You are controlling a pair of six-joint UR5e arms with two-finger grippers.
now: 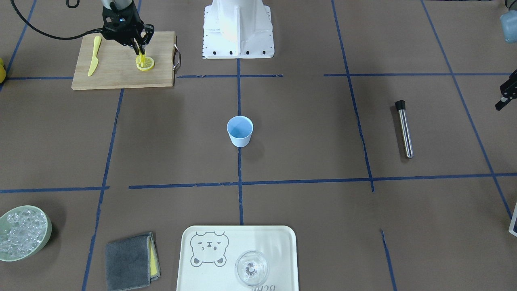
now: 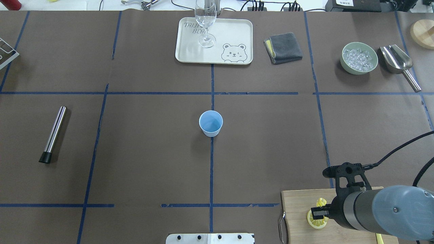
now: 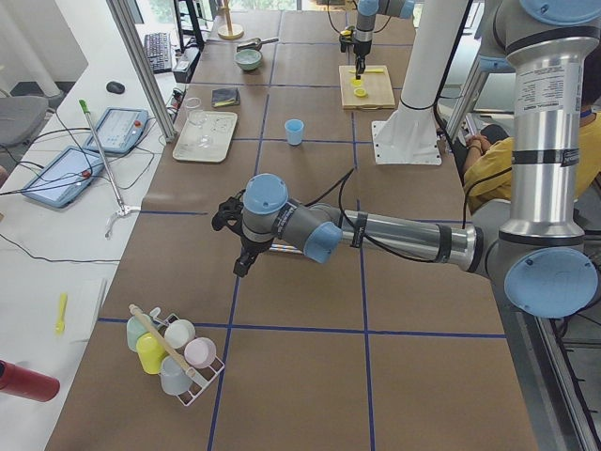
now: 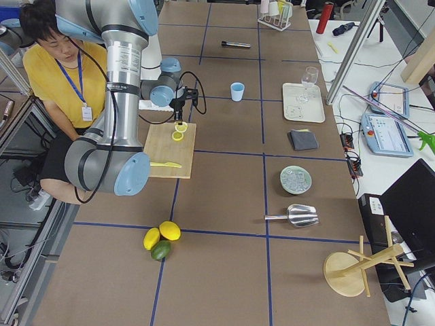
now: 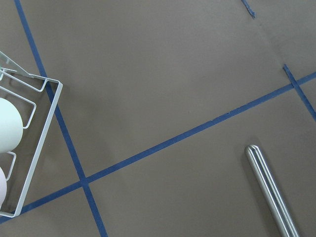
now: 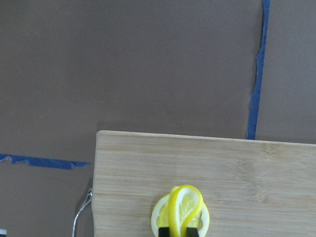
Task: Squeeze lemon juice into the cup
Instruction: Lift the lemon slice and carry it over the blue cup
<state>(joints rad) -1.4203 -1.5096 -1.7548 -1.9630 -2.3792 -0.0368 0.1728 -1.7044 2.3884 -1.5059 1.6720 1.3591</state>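
Note:
My right gripper (image 1: 139, 49) is over the wooden cutting board (image 1: 117, 74), shut on a lemon slice (image 1: 141, 56). The slice is pinched and folded between the fingers, as the right wrist view (image 6: 185, 205) shows. It hangs just above a second slice (image 1: 147, 64) that lies flat on the board. The light-blue cup (image 1: 240, 131) stands upright at the table's centre, far from the board; it also shows in the overhead view (image 2: 211, 123). My left gripper (image 1: 504, 97) is at the table's far side, near a steel rod (image 1: 404, 129); I cannot tell if it is open.
A yellow knife (image 1: 94, 55) lies on the board. A cream tray (image 1: 282, 246) carries a clear glass (image 1: 251, 268). A grey cloth (image 1: 129, 260) and a green bowl of ice (image 1: 47, 226) sit nearby. A wire rack (image 5: 29, 148) lies below my left wrist.

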